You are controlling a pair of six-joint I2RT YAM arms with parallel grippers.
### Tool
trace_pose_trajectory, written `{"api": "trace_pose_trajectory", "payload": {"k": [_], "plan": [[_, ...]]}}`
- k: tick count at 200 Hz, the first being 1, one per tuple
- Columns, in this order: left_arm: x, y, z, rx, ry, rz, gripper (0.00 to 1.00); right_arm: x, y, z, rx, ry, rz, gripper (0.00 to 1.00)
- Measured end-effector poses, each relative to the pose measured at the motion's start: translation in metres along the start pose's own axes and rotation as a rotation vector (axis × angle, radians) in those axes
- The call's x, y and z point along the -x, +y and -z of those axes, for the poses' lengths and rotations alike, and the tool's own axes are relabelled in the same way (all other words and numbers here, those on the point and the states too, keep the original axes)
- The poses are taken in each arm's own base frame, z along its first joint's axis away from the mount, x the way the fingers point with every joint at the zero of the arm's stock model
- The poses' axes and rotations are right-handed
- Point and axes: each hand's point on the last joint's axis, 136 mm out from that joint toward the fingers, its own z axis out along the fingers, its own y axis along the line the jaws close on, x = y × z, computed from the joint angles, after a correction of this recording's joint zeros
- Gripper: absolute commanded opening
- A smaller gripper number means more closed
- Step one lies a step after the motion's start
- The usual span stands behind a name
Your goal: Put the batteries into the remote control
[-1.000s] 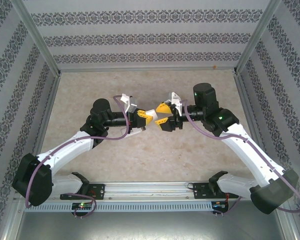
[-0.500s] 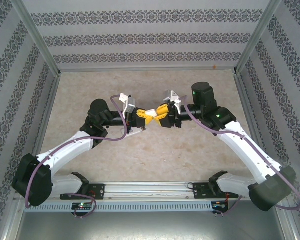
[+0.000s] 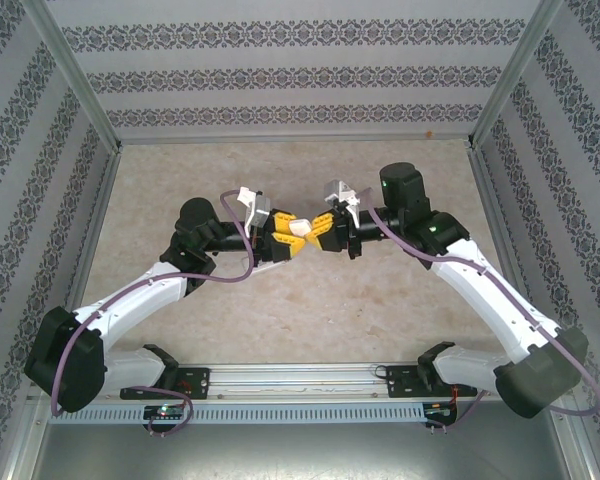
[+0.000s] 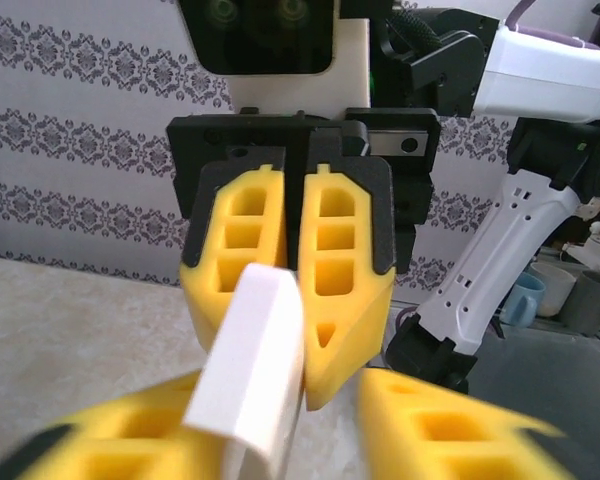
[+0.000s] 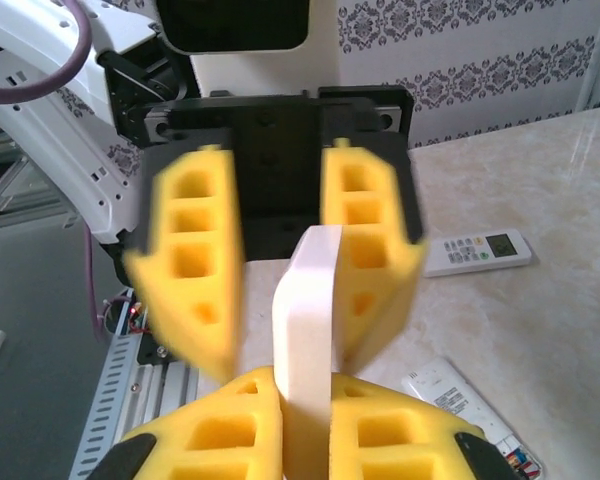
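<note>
A: Top view?
B: Left gripper [image 3: 292, 236] and right gripper [image 3: 318, 228] meet tip to tip above the table [image 3: 380, 330].
A: Left wrist?
B: Right pinches a white slab [image 4: 255, 360]; left's fingers [image 4: 450, 430] stand spread.
A: Right wrist?
B: Same grip; 2 remotes on the table: display remote [image 5: 477, 252], nearer remote [image 5: 458, 398].

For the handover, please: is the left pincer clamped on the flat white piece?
No, the left pincer has its yellow fingers wide apart around the flat white piece.

Both arms bend inward, wrists level, tips meeting above mid-surface; left claw [image 3: 288, 238] stands spread apart, right claw [image 3: 316, 228] pinches a white slab [image 5: 308, 330]
</note>
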Motion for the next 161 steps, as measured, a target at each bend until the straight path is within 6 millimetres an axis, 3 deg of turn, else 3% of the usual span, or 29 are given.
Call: {"api": "trace_pose_trajectory", "payload": {"k": [27,60,87,103,119,139,161], "plan": [[0.003,0.005,0.010,0.104,0.001,-0.023,1.00,-0.004,-0.020,-0.001,-0.026,0.015,-0.090,0.11],[0.019,0.019,0.049,0.392,-0.006,-0.018,1.00,-0.029,-0.055,-0.015,-0.054,0.075,-0.301,0.11],[0.018,0.042,0.086,0.657,0.016,0.069,0.98,-0.072,-0.084,-0.041,-0.065,0.167,-0.507,0.10],[0.000,0.059,0.108,0.794,0.057,0.180,0.98,-0.102,-0.095,-0.059,-0.072,0.234,-0.612,0.13],[-0.032,0.073,0.125,0.901,0.121,0.328,0.97,-0.129,-0.102,-0.074,-0.078,0.290,-0.695,0.12],[-0.071,0.084,0.140,0.987,0.198,0.515,0.97,-0.154,-0.111,-0.087,-0.090,0.336,-0.750,0.12],[-0.102,0.089,0.157,1.071,0.232,0.665,0.96,-0.177,-0.121,-0.099,-0.104,0.376,-0.780,0.12]]}}
